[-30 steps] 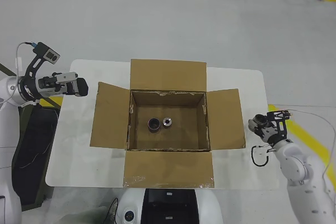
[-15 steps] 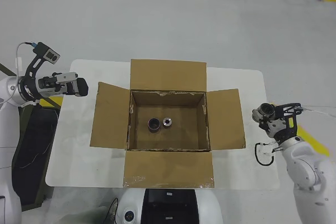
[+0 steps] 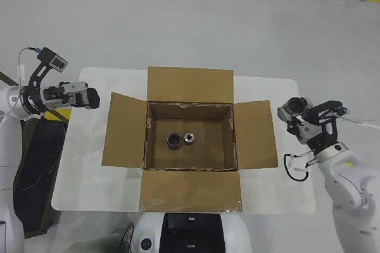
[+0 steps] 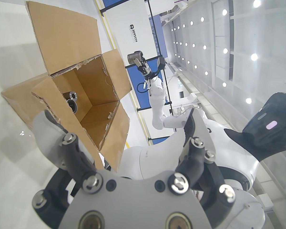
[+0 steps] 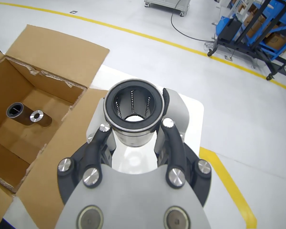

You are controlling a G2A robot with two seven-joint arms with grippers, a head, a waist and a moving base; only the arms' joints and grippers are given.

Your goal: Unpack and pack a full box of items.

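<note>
1. Right gripper, at the right of the top view, has its fingers clamped on the bearing, just beside the box.
2. Left gripper, upper left, has its fingers spread.
3. Two cylinders lie inside the box, at frame centre.

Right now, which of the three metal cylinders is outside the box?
The big cylinder in the right gripper, held beside the box. The dark cylinder and the silver-faced one sit on the box floor.

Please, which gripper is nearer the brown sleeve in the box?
Left: left gripper sits off the left flap, nearer the brown sleeve; right gripper, holding a bearing, lies beyond the right flap.
</note>
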